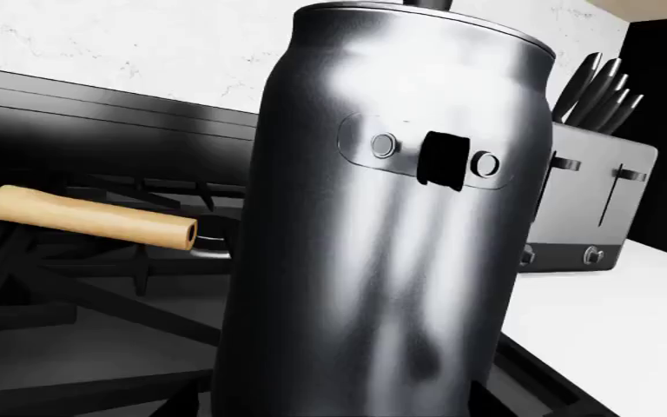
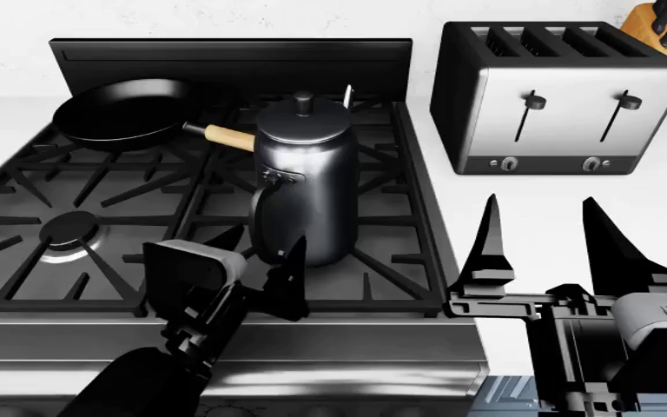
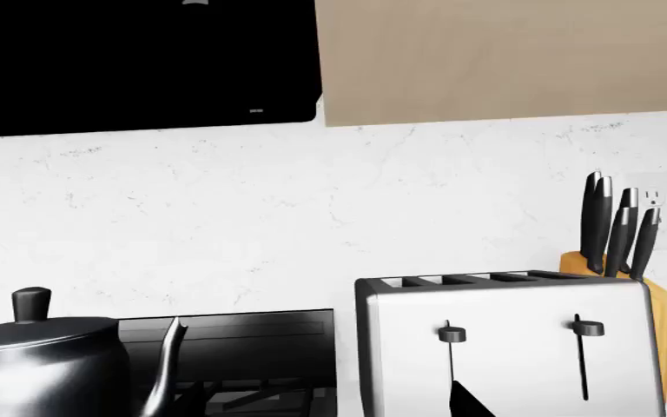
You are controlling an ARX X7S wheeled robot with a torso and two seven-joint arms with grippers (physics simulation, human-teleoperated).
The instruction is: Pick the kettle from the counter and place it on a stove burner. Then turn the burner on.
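The dark steel kettle [image 2: 305, 187] stands upright on the black grate [image 2: 392, 217] at the range's front right. It covers the stove burner there, which is hidden. In the left wrist view the kettle [image 1: 392, 217] fills the frame very close up, and the fingertips show at the bottom edge. My left gripper [image 2: 258, 250] is open at the kettle's front base, its fingertips either side of the thin handle's lower end. My right gripper [image 2: 548, 239] is open over the white counter [image 2: 542, 187], in front of the toaster. The kettle's lid and spout [image 3: 38, 365] also show in the right wrist view.
A black frying pan [image 2: 119, 111] with a wooden handle [image 2: 229, 135] sits on the back-left grate, its handle reaching toward the kettle. A chrome four-slot toaster [image 2: 565, 95] and a knife block [image 2: 663, 22] stand on the counter right of the range. The front-left burner [image 2: 73, 230] is uncovered.
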